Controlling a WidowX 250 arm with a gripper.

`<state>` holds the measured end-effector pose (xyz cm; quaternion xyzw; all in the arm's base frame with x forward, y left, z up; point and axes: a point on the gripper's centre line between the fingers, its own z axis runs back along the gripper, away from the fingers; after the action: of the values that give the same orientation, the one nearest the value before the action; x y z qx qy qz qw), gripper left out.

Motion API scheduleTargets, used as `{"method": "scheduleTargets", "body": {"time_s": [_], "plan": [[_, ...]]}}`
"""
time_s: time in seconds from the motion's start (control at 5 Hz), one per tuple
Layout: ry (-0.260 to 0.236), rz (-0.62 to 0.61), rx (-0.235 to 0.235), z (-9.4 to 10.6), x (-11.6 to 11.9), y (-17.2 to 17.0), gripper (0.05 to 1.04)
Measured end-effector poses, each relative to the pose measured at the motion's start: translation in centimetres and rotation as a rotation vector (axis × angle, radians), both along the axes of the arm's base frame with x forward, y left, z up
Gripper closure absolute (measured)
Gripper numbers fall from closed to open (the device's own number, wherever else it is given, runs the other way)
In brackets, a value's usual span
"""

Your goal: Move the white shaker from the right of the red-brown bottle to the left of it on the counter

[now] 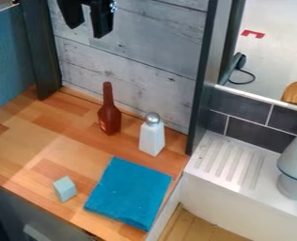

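Camera view: gripper (86, 22) hangs at 11 o'clock, fingers apart, nearest the brown bottle (109, 116) upright on the wood ctr-top (22, 146) at its 6 o'clock, w/ white shaker (152, 139) upright at bottle's 4, blue cloth (129, 193) at 6 & pale blue block (65, 189) at approx 7.

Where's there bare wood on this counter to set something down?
Widest bare patch: the counter's left, between the small block and dark post. It's crowded on the right, with the bottle, white shaker and blue cloth.
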<state>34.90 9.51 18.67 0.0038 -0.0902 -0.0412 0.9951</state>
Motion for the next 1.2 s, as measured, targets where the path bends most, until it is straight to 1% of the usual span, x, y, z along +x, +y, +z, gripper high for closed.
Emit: {"method": "scheduleTargets", "body": {"time_s": [0.2, 0.4, 0.6, 0.8, 1.2], "plan": [[0.039, 0.002, -0.01, -1.4, 0.0, 0.0, 0.083], [0.053, -0.02, 0.004, -2.8, 0.2, -0.8, 0.083], [0.055, -0.064, 0.02, -4.3, 0.8, -2.7, 0.083], [0.035, -0.057, 0.054, -5.6, 1.4, -4.0, 0.083], [0.071, -0.069, 0.077, -9.4, 1.8, -5.5, 0.083]]}}
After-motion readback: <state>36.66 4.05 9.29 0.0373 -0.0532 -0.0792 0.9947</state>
